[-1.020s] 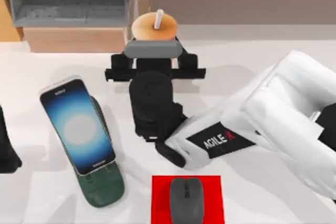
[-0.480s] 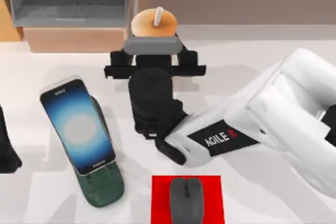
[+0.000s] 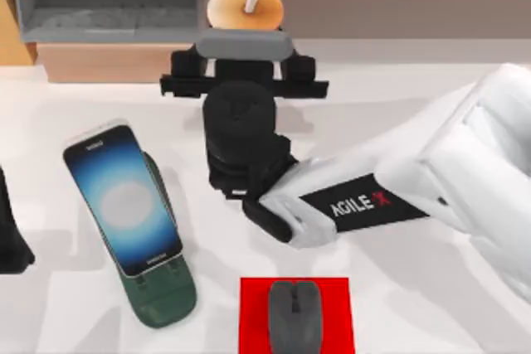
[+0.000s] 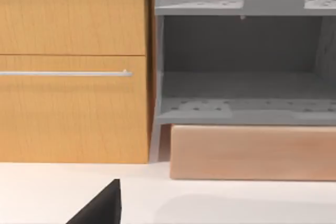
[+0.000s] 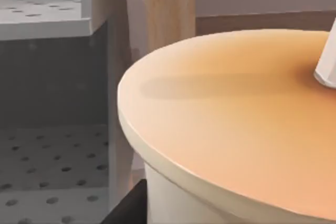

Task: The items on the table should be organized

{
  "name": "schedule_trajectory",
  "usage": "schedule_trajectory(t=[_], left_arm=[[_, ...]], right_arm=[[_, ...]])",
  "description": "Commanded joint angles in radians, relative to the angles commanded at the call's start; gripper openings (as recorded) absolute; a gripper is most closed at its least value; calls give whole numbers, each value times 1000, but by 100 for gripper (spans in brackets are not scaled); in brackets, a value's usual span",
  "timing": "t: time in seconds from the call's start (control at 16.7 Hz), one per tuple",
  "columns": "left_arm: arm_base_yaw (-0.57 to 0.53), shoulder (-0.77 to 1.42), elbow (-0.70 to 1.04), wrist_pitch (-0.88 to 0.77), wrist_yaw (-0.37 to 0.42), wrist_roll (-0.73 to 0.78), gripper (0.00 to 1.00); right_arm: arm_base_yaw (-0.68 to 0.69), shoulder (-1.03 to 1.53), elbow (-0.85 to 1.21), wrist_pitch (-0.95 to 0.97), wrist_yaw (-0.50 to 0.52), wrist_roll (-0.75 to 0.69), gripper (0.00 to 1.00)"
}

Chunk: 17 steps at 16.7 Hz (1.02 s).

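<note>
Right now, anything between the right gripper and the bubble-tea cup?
Nothing visible. The right gripper is already at the bubble-tea cup, by the shelf unit at the table's far edge. Its fingers are hidden under the wrist. Left arm parked at the left edge.

Counted: one tall tan bubble-tea cup [image 3: 244, 7], one black smartphone [image 3: 123, 198], one dark grey computer mouse [image 3: 294, 316], one dark green phone stand [image 3: 160, 298], one red square mat [image 3: 253, 314].

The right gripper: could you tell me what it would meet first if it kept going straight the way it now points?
Probably the shelf unit. The right gripper already sits at the bubble-tea cup, pointing toward the table's far edge, so cup and gripper would likely reach the shelf together; depth is unclear.
</note>
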State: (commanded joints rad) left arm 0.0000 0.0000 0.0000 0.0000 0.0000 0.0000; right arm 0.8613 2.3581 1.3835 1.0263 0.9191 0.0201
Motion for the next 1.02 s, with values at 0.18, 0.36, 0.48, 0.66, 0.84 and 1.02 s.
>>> schedule_trajectory(t=[0.18,0.36,0.48,0.66,0.84,1.02], left_arm=[[0,0,0,0,0,0,100],[0,0,0,0,0,0,100],[0,0,0,0,0,0,100],[0,0,0,0,0,0,100],[0,0,0,0,0,0,100],[0,0,0,0,0,0,100]], right_arm=[[-16,-85,1,-63,5,13,0],[-43,-177,-8,-145,5,29,0],[-73,-239,-18,-201,0,39,0],[-136,-324,-36,-283,-22,56,0],[-231,-399,-65,-356,-65,72,0],[-355,-468,-105,-416,-136,83,0]])
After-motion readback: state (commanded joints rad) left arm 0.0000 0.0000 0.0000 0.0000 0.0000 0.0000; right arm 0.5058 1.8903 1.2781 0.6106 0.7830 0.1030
